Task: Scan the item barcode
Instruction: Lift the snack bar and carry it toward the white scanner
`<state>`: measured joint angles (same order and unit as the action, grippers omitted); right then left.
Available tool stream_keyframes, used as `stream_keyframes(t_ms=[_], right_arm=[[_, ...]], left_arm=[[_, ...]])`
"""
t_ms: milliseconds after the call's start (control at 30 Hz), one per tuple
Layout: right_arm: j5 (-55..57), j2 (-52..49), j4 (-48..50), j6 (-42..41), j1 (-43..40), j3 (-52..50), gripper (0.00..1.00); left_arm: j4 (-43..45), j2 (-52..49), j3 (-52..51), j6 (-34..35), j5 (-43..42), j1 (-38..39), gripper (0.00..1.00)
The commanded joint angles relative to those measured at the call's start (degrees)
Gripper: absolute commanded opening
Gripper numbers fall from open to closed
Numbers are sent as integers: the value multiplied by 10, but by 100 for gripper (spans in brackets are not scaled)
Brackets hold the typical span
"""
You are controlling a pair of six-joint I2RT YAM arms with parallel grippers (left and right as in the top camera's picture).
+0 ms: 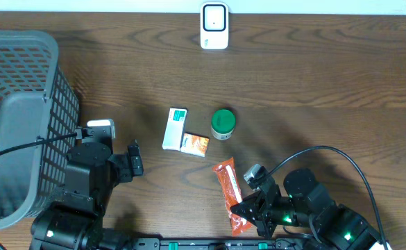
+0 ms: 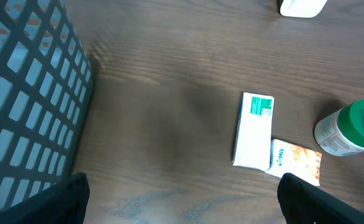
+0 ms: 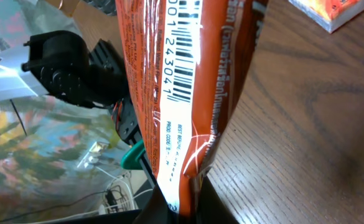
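Observation:
The item, an orange-red snack pouch (image 1: pixel 227 186), is held up over the front of the table. My right gripper (image 1: pixel 248 212) is shut on its near end. In the right wrist view the pouch (image 3: pixel 188 74) rises from between the fingers (image 3: pixel 185 208), and its barcode (image 3: pixel 180 59) faces the camera. The white barcode scanner (image 1: pixel 214 26) stands at the far edge, well away from the pouch. My left gripper (image 1: pixel 134 158) hangs open over bare wood to the left of the items, with nothing between its fingers (image 2: pixel 66 198).
A grey mesh basket (image 1: pixel 22 118) fills the left side. A white-and-green box (image 1: pixel 175 128), an orange packet (image 1: pixel 195 144) and a green-lidded jar (image 1: pixel 223 123) sit mid-table. The box (image 2: pixel 254 130), packet (image 2: pixel 297 162) and jar (image 2: pixel 350 127) show in the left wrist view.

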<state>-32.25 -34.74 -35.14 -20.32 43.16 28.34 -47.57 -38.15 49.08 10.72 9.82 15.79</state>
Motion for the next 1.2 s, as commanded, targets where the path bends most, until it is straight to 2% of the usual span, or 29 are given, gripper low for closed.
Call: stream_keyframes(t_ms=[0, 200, 367, 633, 833, 1033, 1167], right_arm=[[-1, 2, 6, 5, 4, 9, 1], [74, -4, 64, -19, 2, 37, 1], [223, -50, -9, -10, -12, 139, 1], [353, -211, -113, 57, -29, 325, 1], [457, -367, -183, 113, -59, 436, 1], [550, -511, -128, 209, -95, 522, 1], [710, -587, -64, 242, -110, 551, 1]], left_arm=[[0, 0, 3, 3, 10, -1, 96], [0, 0, 3, 3, 10, -1, 96], [0, 0, 3, 3, 10, -1, 96], [0, 0, 3, 3, 10, -1, 96], [0, 0, 3, 3, 10, -1, 96], [0, 0, 3, 3, 10, -1, 96], [0, 0, 3, 3, 10, -1, 96]])
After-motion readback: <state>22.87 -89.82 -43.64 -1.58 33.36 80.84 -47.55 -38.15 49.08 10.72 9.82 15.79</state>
